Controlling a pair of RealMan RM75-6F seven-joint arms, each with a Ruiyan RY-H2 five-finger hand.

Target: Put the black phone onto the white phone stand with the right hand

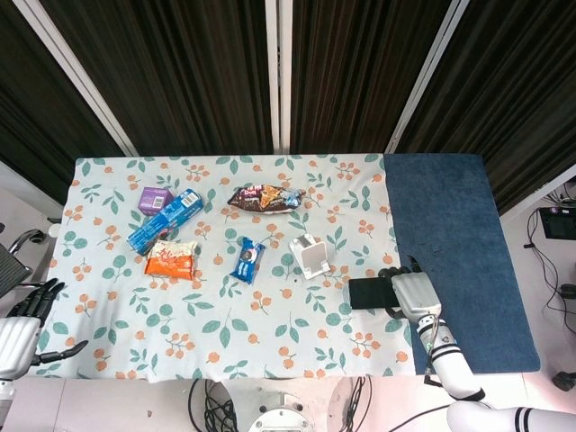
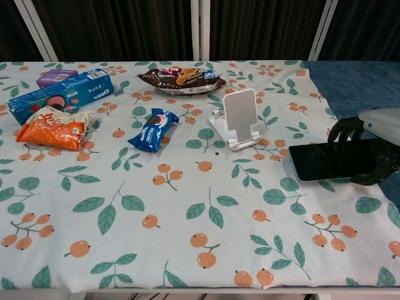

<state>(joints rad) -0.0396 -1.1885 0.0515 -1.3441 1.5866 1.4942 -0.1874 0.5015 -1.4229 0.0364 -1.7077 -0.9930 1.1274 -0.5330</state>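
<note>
Head view:
Phone: black phone held flat and level in the right robot hand, at the right part of the flowered cloth, near the blue mat.
Stand: white phone stand upright on the bench, up and to the left of the phone, apart from it.
Idle hand: left robot hand off the bench's left corner, fingers spread, holding nothing.
Clutter: blue cookie pack left of the stand; orange snack bag, long blue cookie box, purple box and dark snack bag further off.

Chest view:
Grip: fingers curl over the phone's far edge and a dark part of the hand shows under its near right corner; most of the slab juts out leftward, unsupported.
Height: whether the phone is clear of the cloth cannot be told.
Risk, slip: judged that the one-ended hold may let the phone tip or slide out when tilted upright.
Risk, knock: the stand looks light; a leading edge arriving low could push or topple it.
Risk, seating: a crooked approach may miss the stand's front lip, so the phone slides off.
</note>
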